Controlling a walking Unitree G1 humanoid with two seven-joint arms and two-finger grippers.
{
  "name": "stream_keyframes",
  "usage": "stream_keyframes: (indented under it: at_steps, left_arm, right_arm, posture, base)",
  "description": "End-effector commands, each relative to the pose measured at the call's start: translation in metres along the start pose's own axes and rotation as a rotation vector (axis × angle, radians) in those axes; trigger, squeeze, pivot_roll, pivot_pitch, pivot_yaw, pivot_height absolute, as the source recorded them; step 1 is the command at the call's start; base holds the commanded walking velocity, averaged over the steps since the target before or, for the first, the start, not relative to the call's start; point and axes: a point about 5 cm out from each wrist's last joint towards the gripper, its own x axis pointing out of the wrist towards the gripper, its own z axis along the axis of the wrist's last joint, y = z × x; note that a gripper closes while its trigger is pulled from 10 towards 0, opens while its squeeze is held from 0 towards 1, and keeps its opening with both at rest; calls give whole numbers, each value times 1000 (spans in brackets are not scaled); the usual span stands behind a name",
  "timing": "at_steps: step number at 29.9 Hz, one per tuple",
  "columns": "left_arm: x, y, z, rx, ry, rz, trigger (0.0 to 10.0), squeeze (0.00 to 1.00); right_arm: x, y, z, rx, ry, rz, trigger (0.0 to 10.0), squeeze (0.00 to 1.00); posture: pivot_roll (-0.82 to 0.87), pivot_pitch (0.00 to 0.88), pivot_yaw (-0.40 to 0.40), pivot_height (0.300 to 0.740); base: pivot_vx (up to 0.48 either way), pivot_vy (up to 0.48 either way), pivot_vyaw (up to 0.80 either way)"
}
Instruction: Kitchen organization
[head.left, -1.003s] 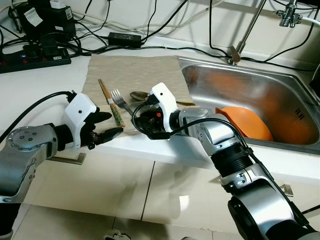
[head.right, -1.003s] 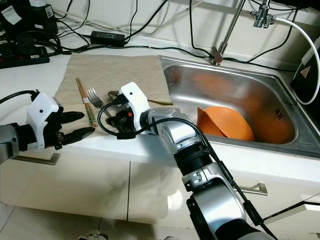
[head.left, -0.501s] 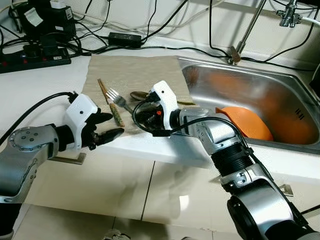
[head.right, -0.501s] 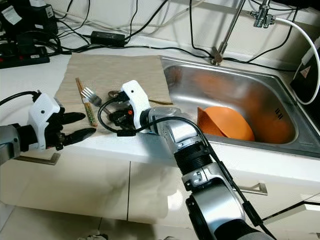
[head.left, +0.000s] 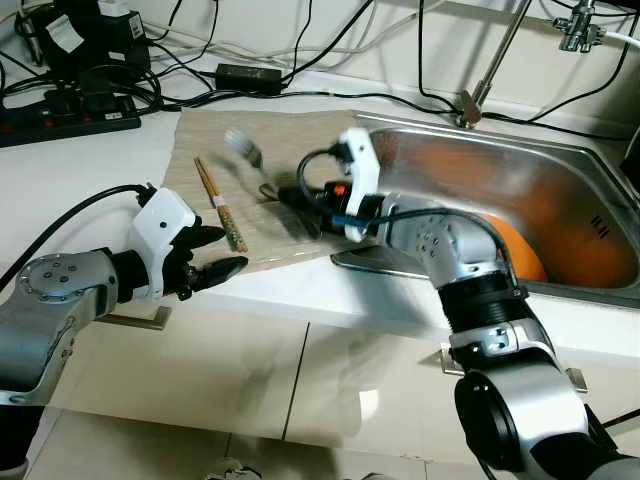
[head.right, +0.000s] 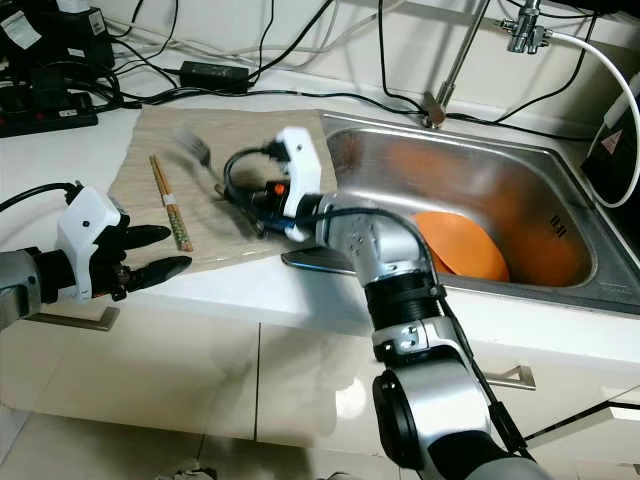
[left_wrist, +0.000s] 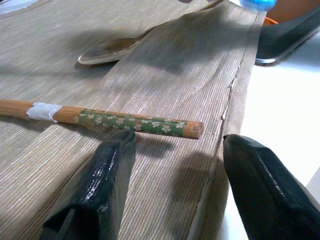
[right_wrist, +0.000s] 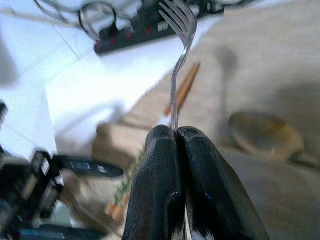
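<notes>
The black fingers (right_wrist: 165, 190) of the right gripper (right_wrist: 176, 134) are pressed together on the handle of a fork (right_wrist: 179, 45), which is held lifted above the beige mat (head.left: 270, 140), its tines blurred and pointing away from the sink (head.left: 560, 190). A spoon (left_wrist: 107, 49) is seen lying on the mat just below that gripper. The left gripper (head.left: 222, 250) is held at the front edge of the counter (head.left: 80, 170) with its two fingers (left_wrist: 100, 180) spread apart and nothing between them, just short of the green-patterned end of the chopsticks (head.left: 220, 205) laid on the mat. An orange bowl (head.right: 462, 245) is seen in the steel sink, behind the right arm. A power strip (head.left: 70, 118) and cables lie at the counter's back
</notes>
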Motion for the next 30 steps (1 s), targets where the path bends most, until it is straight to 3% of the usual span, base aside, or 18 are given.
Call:
stream_keyframes:
  at_steps: [1,3,6,12,14,18,19,20,21,22,30]
  left_arm:
    - [3,-1,5,26,-11,-15,10000,0]
    - [4,-1,7,29,-19,-17,10000,0]
    - [7,-2,12,41,-48,-15,10000,0]
    - [17,-8,45,-16,-240,-37,10000,0]
    - [25,-16,52,-28,-279,-77,10000,0]
    - [33,-20,49,-17,-259,-81,10000,0]
    - [35,-20,48,-16,-249,-82,10000,0]
    - [36,-19,48,-14,-245,-84,10000,0]
    - [36,-19,48,-14,-242,-85,10000,0]
    - [37,-19,48,-14,-239,-87,10000,0]
    - [36,-19,49,-2,-212,-99,10000,0]
  right_arm:
    - [-8,-4,14,4,-52,-19,0,0]
    - [-14,-9,20,-11,-86,-56,0,0]
    - [-28,-22,32,-121,-123,-180,0,0]
    - [-74,-70,47,-370,-53,-559,0,0]
    - [-90,-90,39,-414,12,-674,0,0]
    - [-100,-109,27,-399,36,-746,0,0]
    - [-102,-115,20,-408,50,-762,3294,0]
    - [-102,-117,17,-415,58,-775,8824,0]
    - [-102,-119,16,-420,63,-784,8824,0]
    - [-100,-120,13,-422,71,-786,10000,0]
    - [-89,-127,-5,-427,91,-829,10000,0]
  posture:
    - [66,0,-98,740]
    - [69,0,-98,740]
    - [71,0,-102,740]
    - [65,0,-95,740]
    - [63,0,-89,740]
    - [54,0,-74,740]
    - [48,0,-64,740]
    - [45,0,-59,740]
    - [45,0,-57,740]
    - [44,4,-53,740]
    - [64,36,-54,740]
  base:
    - [0,0,0]
    - [0,0,0]
    - [0,0,0]
    - [0,0,0]
    - [0,0,0]
    - [0,0,0]
    - [0,0,0]
    - [0,0,0]
    - [0,0,0]
    - [0,0,0]
    - [0,0,0]
